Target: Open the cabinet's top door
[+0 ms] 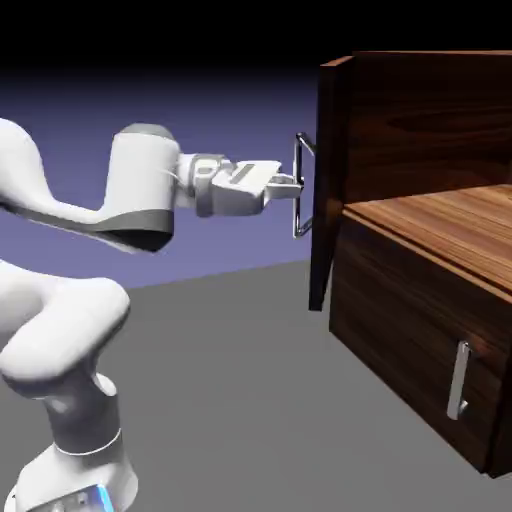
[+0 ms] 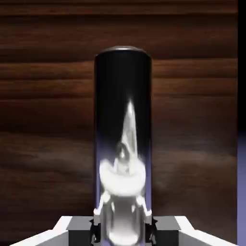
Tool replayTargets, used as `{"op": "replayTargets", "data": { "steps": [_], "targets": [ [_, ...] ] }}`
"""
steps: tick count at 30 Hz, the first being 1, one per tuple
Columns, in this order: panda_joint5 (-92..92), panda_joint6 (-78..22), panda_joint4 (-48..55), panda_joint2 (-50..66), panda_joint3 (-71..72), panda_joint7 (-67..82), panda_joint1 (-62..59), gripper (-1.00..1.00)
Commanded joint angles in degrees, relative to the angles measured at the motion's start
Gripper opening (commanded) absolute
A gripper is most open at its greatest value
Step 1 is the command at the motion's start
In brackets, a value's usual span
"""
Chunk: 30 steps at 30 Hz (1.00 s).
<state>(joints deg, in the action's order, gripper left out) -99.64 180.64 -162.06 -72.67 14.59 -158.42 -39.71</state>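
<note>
On the exterior view's left rises the arm (image 1: 140, 190), its gripper (image 1: 298, 187) reaching right, closed around the handle (image 1: 297, 215). The hand view shows one tip on each side of the bar, which the exterior view leaves unclear. Next comes the door (image 1: 325, 180), swung open and seen nearly edge-on; its grain shows broadly only in the hand view, ending near that view's right edge. Open room lies between the arm and the cabinet (image 1: 420, 330), above the floor (image 1: 230, 380). The cabinet's right side is cut off; the handle hides part of the tips.
</note>
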Motion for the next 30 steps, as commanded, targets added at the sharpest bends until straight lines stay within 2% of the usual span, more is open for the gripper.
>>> {"op": "replayTargets", "data": {
  "steps": [1, 6, 17, 24, 30],
  "targets": [
    [2.6, 0.4, -0.7, -0.9, 0.4, 2.1, -0.5, -1.00],
    [14.6, -4.0, -4.4, -4.0, -0.2, 14.3, 3.7, -1.00],
    [37.6, -30.5, -9.8, -14.1, 5.7, 32.3, 24.4, -1.00],
    [50.0, -48.0, -8.0, -17.8, 16.9, 35.6, 33.5, -1.00],
    [59.8, -62.9, -2.0, -17.2, 28.4, 36.4, 36.6, -1.00]
  ]
}}
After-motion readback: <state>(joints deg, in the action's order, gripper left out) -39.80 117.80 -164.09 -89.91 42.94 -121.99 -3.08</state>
